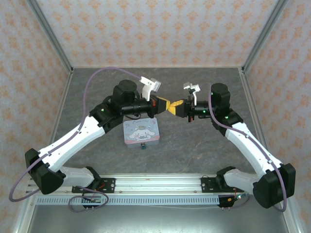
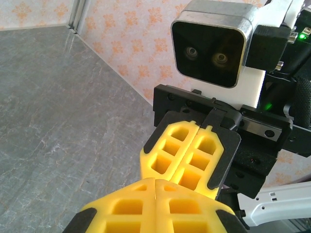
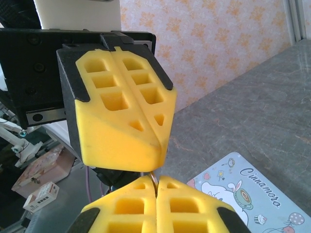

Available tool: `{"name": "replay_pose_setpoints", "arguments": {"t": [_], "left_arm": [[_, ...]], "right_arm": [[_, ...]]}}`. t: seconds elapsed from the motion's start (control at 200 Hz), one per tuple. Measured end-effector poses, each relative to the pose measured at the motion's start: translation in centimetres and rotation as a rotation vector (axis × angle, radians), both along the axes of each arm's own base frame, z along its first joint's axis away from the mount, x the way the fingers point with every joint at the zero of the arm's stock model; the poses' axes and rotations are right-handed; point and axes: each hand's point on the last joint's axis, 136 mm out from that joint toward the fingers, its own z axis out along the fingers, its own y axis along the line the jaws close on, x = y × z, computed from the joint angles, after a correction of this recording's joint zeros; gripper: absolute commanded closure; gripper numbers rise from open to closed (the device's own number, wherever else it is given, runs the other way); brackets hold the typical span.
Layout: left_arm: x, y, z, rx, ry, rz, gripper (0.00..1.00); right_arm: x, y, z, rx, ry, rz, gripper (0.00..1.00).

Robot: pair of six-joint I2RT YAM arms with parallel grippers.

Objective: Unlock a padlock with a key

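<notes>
Close together, padlock (image 1: 144,145) beside tin (image 1: 141,132), left pincer (image 1: 168,106) and right pincer (image 1: 177,104) closed, tip to tip

Both arms reach inward; left gripper (image 1: 166,105) and right gripper (image 1: 176,104) closed, tips meeting

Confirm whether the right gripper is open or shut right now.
Shut. In the right wrist view the right gripper has its yellow fingers pressed together without a gap, facing the left gripper.

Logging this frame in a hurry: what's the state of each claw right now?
Left claw: closed; whether it holds anything cannot be told.
Right claw: closed; a thin metal loop shows between both claws' tips, but which one grips it cannot be told.
</notes>
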Motion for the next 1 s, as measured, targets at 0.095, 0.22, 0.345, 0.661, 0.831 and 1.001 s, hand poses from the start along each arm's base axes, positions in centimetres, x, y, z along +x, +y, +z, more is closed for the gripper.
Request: {"name": "replay_pose_setpoints", "arguments": {"t": [0.095,0.22,0.345,0.661,0.831,1.001], "left_arm": [[0.2,0.2,-0.2,0.013,-0.003,0.013,0.65],[0.9,1.1,-0.2,0.032,-0.015,0.086,0.45],[1.3,3.3,0.3,0.060,-0.034,0.193,0.34],[1.0,10.4,-7.9,0.343,0.094,0.501,0.22],[-0.3,12.5,-14.8,0.612,0.188,0.590,0.21],[-0.2,12.4,-18.8,0.763,0.230,0.626,0.24]], "right_arm": [[0.1,-0.1,-0.3,-0.012,-0.001,-0.011,1.00],[0.6,-0.4,-1.0,-0.045,0.008,-0.063,1.00],[1.2,-1.2,-1.5,-0.076,-0.010,-0.158,1.00],[4.2,-4.5,-5.3,-0.201,-0.004,-0.482,1.00],[5.7,-6.1,-6.2,-0.249,-0.008,-0.612,1.00],[6.4,-6.9,-6.8,-0.273,-0.008,-0.670,1.00]]}}
